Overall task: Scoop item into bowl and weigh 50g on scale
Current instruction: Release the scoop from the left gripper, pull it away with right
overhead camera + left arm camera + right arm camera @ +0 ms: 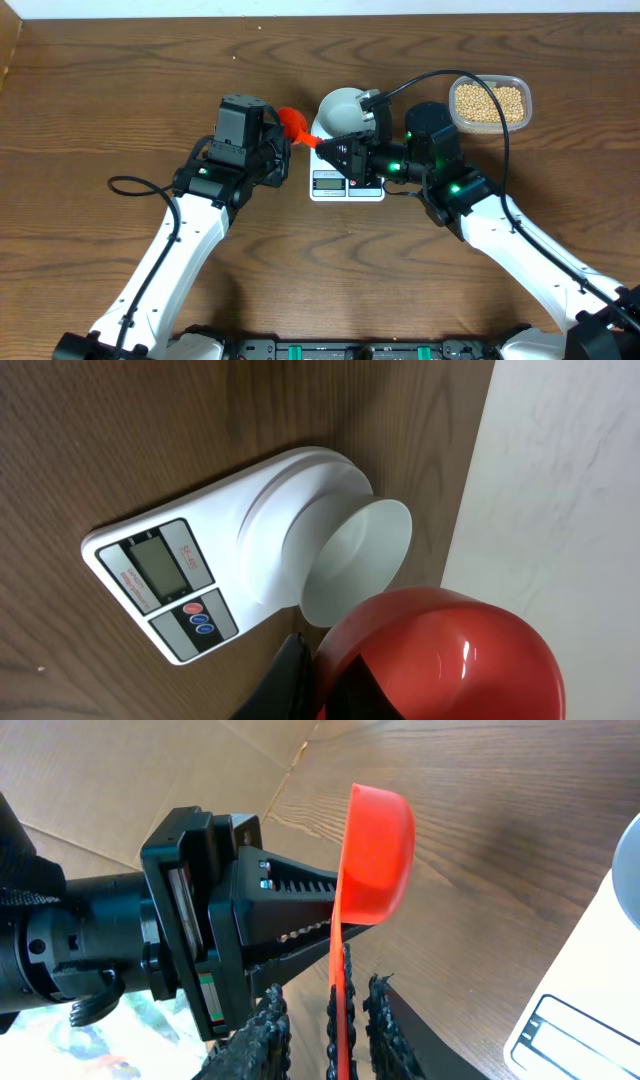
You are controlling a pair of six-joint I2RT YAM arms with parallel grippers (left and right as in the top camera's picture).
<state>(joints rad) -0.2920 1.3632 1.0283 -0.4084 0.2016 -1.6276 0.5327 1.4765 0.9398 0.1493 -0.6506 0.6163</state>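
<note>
Closest to the left wrist lens, the red scoop (440, 660) is filling the lower right corner with its cup open toward the camera. The left claw (322, 905) is clamping shut on the scoop's handle just below the cup and holding it above the wood, just left of the scale (215, 530).

The right claw (330, 995) is reaching in from the opposite side. Its two ridged fingers (378, 1020) are standing either side of the lower handle, and a gap is showing on at least one side, so it is not gripping yet.

The scale is lying flat on the desk (120, 80), with its display and buttons facing the arms. The bowl (360, 560) is sitting upright on the scale's far end, its rim reaching about as far as the platform's sides. The scoop's cup is hanging just beside the bowl's left rim, apart from it.

The beans (488, 100) are lying in a clear tub (521, 85) well to the right, near the far edge of the desk and behind the right arm. A black cable (440, 75) is arching from that arm toward the bowl.

Both claws are crowding the narrow strip between the scale and the left arm. Bare wood is stretching wide on the far left and in front of the scale between the arms. The desk's far edge is running behind the bowl and tub.
</note>
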